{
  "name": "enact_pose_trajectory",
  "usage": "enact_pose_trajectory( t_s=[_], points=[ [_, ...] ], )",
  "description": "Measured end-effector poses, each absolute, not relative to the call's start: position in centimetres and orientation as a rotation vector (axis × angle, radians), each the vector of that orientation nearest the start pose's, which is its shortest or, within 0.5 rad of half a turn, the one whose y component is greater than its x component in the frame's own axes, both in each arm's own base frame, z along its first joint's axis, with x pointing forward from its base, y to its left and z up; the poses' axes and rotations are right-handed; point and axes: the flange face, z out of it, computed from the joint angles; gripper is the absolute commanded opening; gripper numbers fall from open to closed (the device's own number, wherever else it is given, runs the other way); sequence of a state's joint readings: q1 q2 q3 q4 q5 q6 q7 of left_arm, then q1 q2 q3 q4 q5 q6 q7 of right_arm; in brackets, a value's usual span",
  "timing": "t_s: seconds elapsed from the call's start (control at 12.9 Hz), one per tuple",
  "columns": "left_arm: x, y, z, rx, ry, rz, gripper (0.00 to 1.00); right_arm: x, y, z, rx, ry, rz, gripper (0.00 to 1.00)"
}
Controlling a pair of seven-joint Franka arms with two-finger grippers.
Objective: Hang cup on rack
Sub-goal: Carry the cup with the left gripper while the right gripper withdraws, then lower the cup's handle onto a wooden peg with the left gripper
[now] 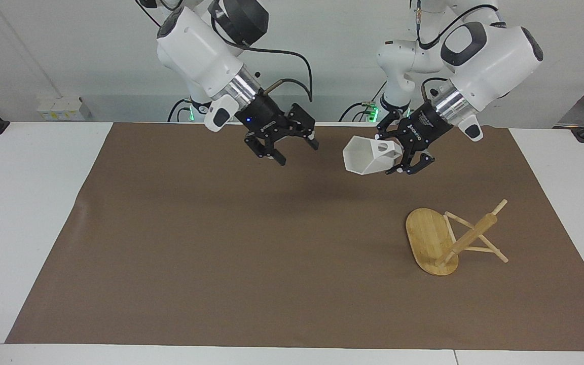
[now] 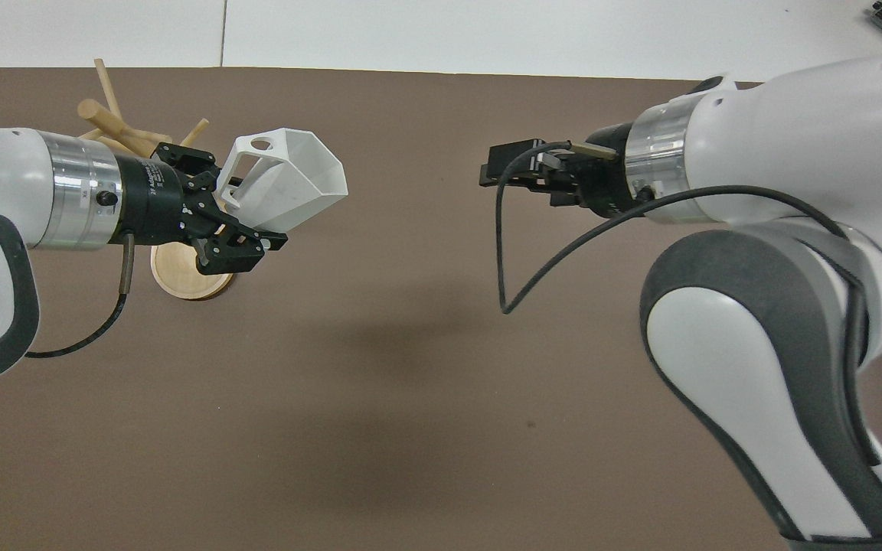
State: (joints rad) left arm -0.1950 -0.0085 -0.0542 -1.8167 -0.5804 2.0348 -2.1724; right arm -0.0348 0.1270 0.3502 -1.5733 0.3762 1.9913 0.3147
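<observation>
We hold the cup (image 1: 370, 155), rigid and seemingly light, by its base in the closed left gripper (image 1: 403, 159); right gripper (image 1: 289, 147) spread, empty; pierced handle faces free for the rack (image 1: 449, 241).

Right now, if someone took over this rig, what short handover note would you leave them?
Left gripper: shut on the cup, holding it at the handle end, mouth turned sideways, up in the air over the brown mat.
Right gripper: open, empty, up over the mat at the robots' end, apart from the cup.
Rack: standing upright on the mat toward the left arm's end, oval base flat, post up and pegs slanting; nothing hangs on it.
Done: the cup is lifted, in the left gripper alone.
Left: hook the cup's handle over a peg.
</observation>
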Motion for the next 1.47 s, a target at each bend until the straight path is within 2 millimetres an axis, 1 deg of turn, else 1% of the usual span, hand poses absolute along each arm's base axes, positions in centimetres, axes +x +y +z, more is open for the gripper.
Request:
enact_pose_trajectory(
  t_s=[0.08,0.23,0.39,0.54,0.62,0.77,0.93,1.0,1.16,1.31,1.47],
  points=[
    [55.9,-17.0,56.1,1.278,2.355,-0.58,0.0,58.9,18.1,61.0,-2.687,0.154,-0.194,1.0],
    [56.3,-15.5,55.6,1.222,2.368,-0.551,0.0,57.3,13.0,63.3,-2.771,0.142,-0.179,1.0],
    [56.8,-13.9,54.7,1.181,2.39,-0.523,0.0,56.4,8.4,64.6,-2.941,0.019,-0.242,1.0],
    [57.3,-13.0,53.3,1.159,2.427,-0.489,0.0,56.5,5.3,64.7,-3.093,-0.106,-0.285,1.0],
    [57.7,-12.8,52.6,1.137,2.442,-0.478,0.0,56.6,4.0,64.4,-3.13,-0.111,-0.283,1.0],
    [58.4,-12.6,51.5,1.088,2.468,-0.47,0.0,56.7,1.1,63.7,-3.158,-0.059,-0.263,1.0],
    [59.0,-12.1,50.4,1.045,2.498,-0.463,0.0,56.6,-1.5,62.5,-3.169,0.001,-0.241,1.0],
    [59.3,-11.6,50.0,1.021,2.52,-0.45,0.0,56.4,-2.6,61.7,-3.174,0.027,-0.239,1.0],
    [59.7,-10.8,49.4,0.981,2.547,-0.433,0.0,55.8,-3.9,60.5,-3.182,0.065,-0.236,1.0],
    [60.0,-10.1,49.0,0.941,2.56,-0.425,0.0,55.4,-4.3,60.2,-3.186,0.08,-0.234,1.0],
    [60.4,-9.4,48.6,0.868,2.584,-0.425,0.0,55.3,-4.2,60.3,-3.188,0.074,-0.234,1.0]
  ],
)
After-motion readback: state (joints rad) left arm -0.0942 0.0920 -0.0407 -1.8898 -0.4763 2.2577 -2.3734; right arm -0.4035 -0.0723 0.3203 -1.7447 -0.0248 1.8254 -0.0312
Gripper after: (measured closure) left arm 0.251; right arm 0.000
